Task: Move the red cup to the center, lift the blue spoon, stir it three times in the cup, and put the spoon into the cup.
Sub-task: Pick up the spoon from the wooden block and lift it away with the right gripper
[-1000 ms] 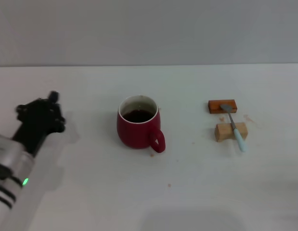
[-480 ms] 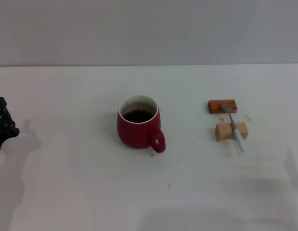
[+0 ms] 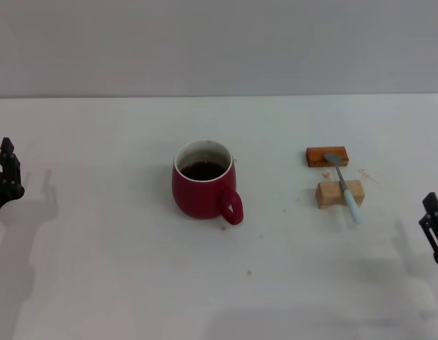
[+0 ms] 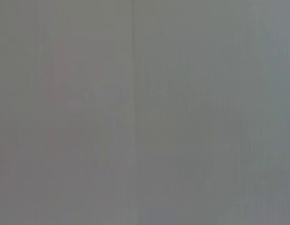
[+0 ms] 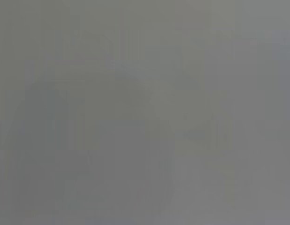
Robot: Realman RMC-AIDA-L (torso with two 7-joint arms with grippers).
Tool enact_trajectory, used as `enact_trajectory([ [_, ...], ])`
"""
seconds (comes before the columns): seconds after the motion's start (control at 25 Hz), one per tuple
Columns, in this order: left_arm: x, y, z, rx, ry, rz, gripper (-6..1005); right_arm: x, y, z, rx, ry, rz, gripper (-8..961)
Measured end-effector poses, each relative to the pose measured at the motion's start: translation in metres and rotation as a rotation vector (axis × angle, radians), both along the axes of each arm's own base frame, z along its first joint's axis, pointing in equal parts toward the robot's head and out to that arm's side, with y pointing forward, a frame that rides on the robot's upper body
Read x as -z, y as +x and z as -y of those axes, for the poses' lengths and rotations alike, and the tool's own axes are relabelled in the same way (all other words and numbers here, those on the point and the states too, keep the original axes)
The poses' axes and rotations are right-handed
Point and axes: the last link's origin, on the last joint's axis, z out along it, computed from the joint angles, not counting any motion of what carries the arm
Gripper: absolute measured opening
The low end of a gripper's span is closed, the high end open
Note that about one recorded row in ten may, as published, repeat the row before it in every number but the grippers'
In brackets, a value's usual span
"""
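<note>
Since a second ago left gripper [image 3: 6, 177] is withdrawing to the table's edge, right gripper [image 3: 432, 228] entering, neither's opening legible; I'm judging the blue spoon [image 3: 344, 185], bridging two blocks, light, slippery; pinching mid-handle; red cup [image 3: 202, 180] centered.

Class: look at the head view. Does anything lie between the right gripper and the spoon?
Nothing visible does. The right gripper is at the table's right edge; bare table lies between it and the spoon, which rests across two blocks.

Both wrist views showed only featureless grey, and, well apart from the red cup [image 3: 203, 188], the left gripper [image 3: 5, 180] and right gripper [image 3: 434, 228] were cut off by the head view's edges.
</note>
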Motion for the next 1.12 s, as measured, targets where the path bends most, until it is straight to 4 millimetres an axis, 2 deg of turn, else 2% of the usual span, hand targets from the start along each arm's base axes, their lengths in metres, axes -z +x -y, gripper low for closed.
enact_trajectory([
  [0.2, 0.001, 0.0, 0.001, -0.001, -0.002, -0.002, 363, 0.005, -0.001, -0.004, 0.004, -0.028, 0.001, 754],
  [0.68, 0.001, -0.001, 0.0, -0.004, -0.012, -0.009, 564, 0.022, -0.008, -0.019, 0.009, -0.127, -0.002, 753],
  [0.72, 0.002, -0.001, 0.0, -0.004, -0.013, -0.009, 798, 0.023, -0.008, -0.02, 0.01, -0.137, -0.001, 753],
  [1.12, 0.002, -0.001, 0.0, -0.003, -0.015, -0.011, 808, 0.033, -0.01, -0.026, 0.029, -0.193, -0.003, 753],
])
